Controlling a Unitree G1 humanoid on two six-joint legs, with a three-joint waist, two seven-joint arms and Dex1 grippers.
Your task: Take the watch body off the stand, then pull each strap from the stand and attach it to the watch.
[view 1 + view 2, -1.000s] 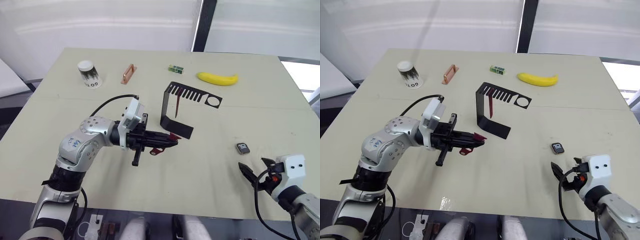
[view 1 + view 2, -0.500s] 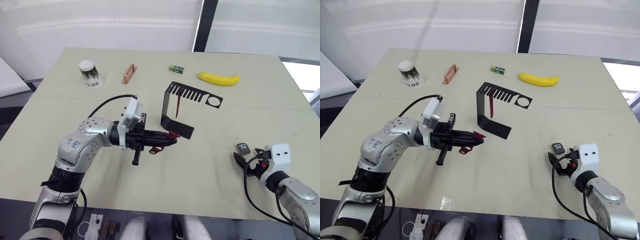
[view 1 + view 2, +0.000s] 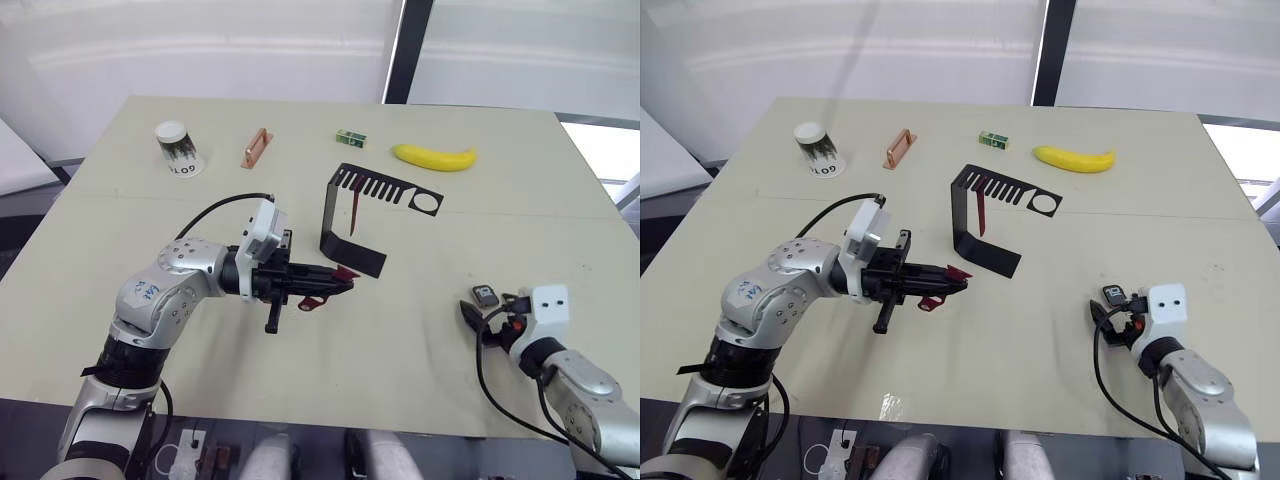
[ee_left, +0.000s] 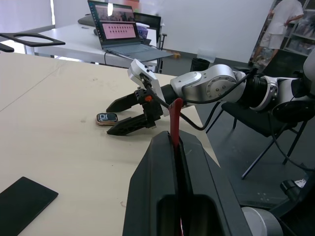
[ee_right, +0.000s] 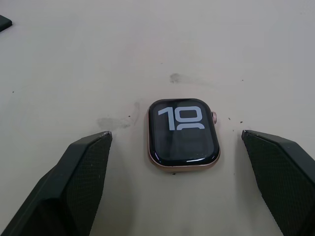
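Beige and matt, the large table top (image 3: 120, 250) carries everything, and little on it is altered: the black bent sheet-metal stand (image 3: 352, 215) with its slotted top arm is unmoved near the middle, with one narrow dark red strap (image 3: 354, 212) hanging from a slot. The change lies with the right arm. A second ago the right gripper (image 3: 480, 318) was held back near the table's front edge; it is now brought forward so that its tip lies just beside the small rounded-square watch body (image 3: 485, 294) with its dark screen. The left gripper (image 3: 340, 284) is held where it was, near the stand's flat foot, clamped on the other dark red strap (image 3: 322, 297).

By this the task is judged to be past the first steps: the watch body is already off the stand and lies flat on the table, one strap is pulled, and the pick-up of the watch body is being prepared.

From the head views the gap between the right fingers is hard to read. In the right wrist view the watch body (image 5: 183, 134) is seen face up between the spread black fingers (image 5: 83, 177), touched by neither, with a rose-tinted rim. In the left wrist view the strap's red tip (image 4: 174, 123) is seen pinched upright between shut jaws, with the right gripper (image 4: 114, 118) open around the watch body (image 4: 107, 118) beyond.
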